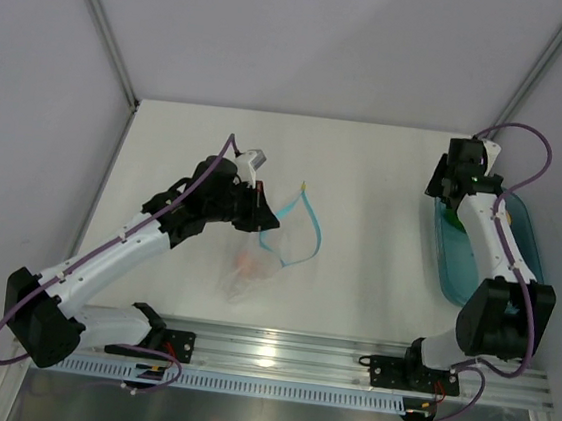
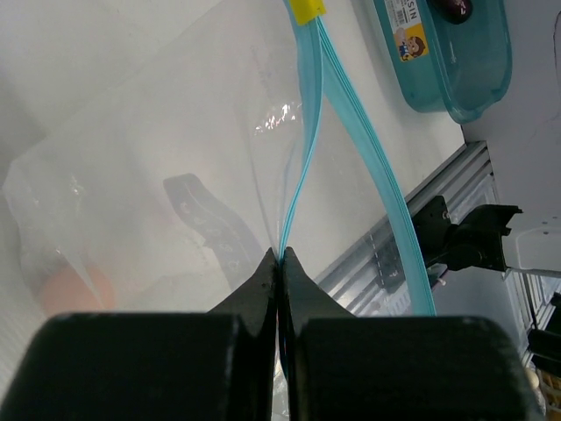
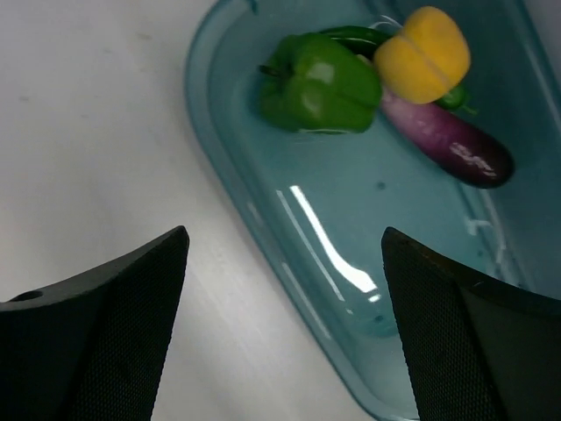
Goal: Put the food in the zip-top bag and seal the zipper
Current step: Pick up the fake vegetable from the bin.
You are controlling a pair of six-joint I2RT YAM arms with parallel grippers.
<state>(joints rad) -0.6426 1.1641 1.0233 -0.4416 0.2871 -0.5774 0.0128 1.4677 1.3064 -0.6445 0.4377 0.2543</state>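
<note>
The zip-top bag (image 1: pixel 252 268) lies mid-table with its mouth held open, and a round orange object (image 2: pixel 74 289) shows through its plastic. My left gripper (image 2: pixel 282 254) is shut on one side of the zipper (image 2: pixel 302 158), lifting it away from the other strip. Over the far end of the teal tray (image 3: pixel 351 219) hangs my right gripper (image 3: pixel 285 241), open and holding nothing. In the tray, ahead of the fingers, lie the green bell pepper (image 3: pixel 317 83), the yellow pepper (image 3: pixel 422 54) and the purple eggplant (image 3: pixel 447 140).
The tray (image 1: pixel 525 231) runs along the table's right edge beside the right arm. A yellow tab (image 2: pixel 307 10) sits at the zipper's far end. A metal rail (image 1: pixel 276 356) crosses the near edge. White walls enclose the table.
</note>
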